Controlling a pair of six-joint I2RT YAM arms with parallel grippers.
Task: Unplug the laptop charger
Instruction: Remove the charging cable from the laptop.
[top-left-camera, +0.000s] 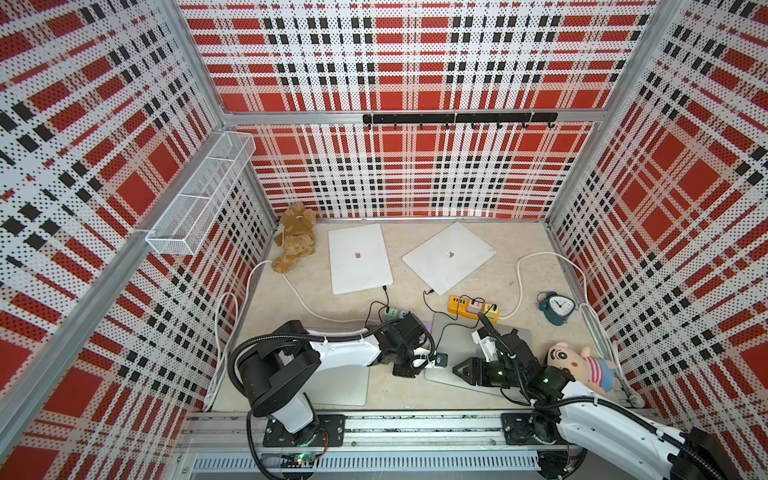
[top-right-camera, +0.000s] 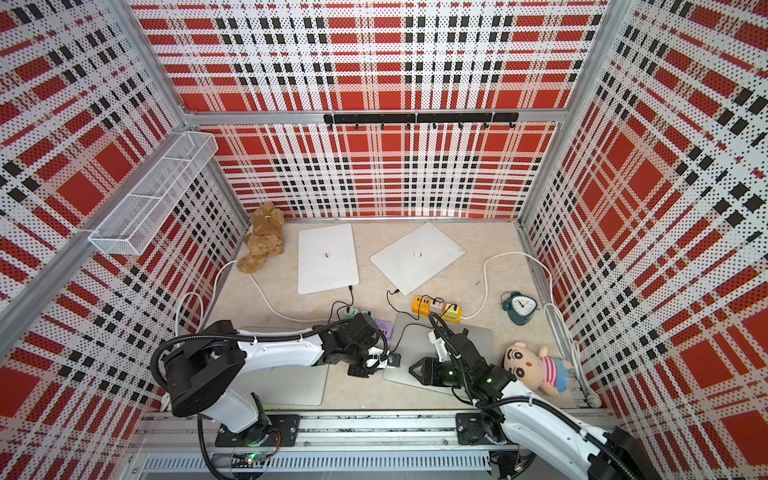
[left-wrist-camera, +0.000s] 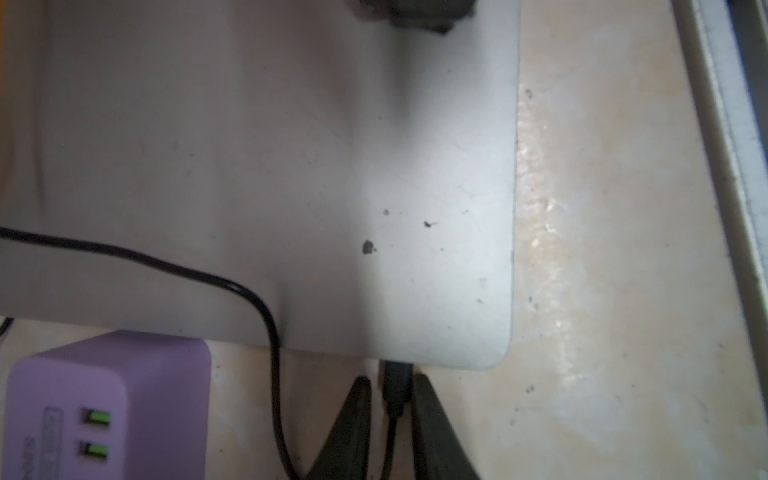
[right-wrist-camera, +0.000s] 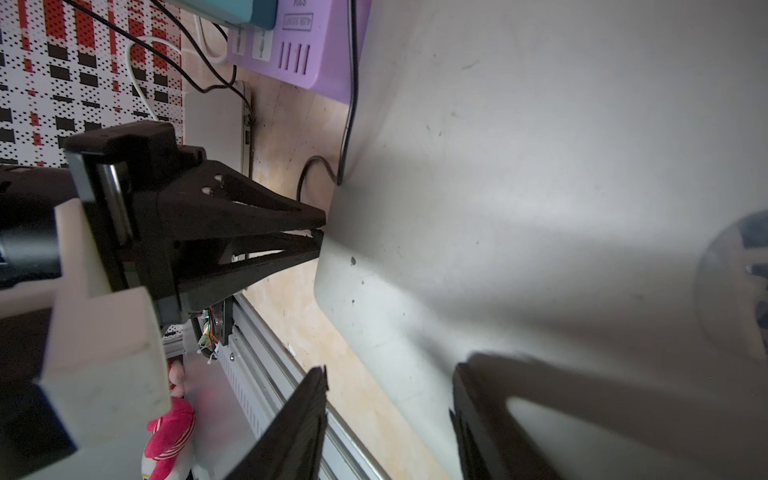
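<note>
Cell of red, black and white plaid perforated panels on three sides; pale marbled surface underfoot. Nearest the rail, left fingers set low at the edge of a closed grey laptop, bracketing the black charger plug. Plug seated in the port on that edge, directly between the fingertips and close to a rounded corner. One finger apparently against the plug body, a thin strip of surface showing on the other side; firm clamping not confirmable from these views. Right fingers parted, nothing between them, poised at the same lid opposite the left fingers; contact with the lid not discernible. Thin black cable passing just beside the left fingers and across the lid. Purple power strip near the left fingers, on the cable's side. Farther beyond the fingertips: yellow power strip, then white laptop and second white laptop.

Handling, as judged: plug small, light and rigid, with a smooth moulded body likely to slip under a loose pinch; probably retained by port friction alone. Best taken on the flat sides of the body, close against the laptop edge, and drawn straight out along the port line. Cable limp and thin, unfit for pulling. Laptop flat, heavier, liable to slide on the smooth surface unless braced.
</note>
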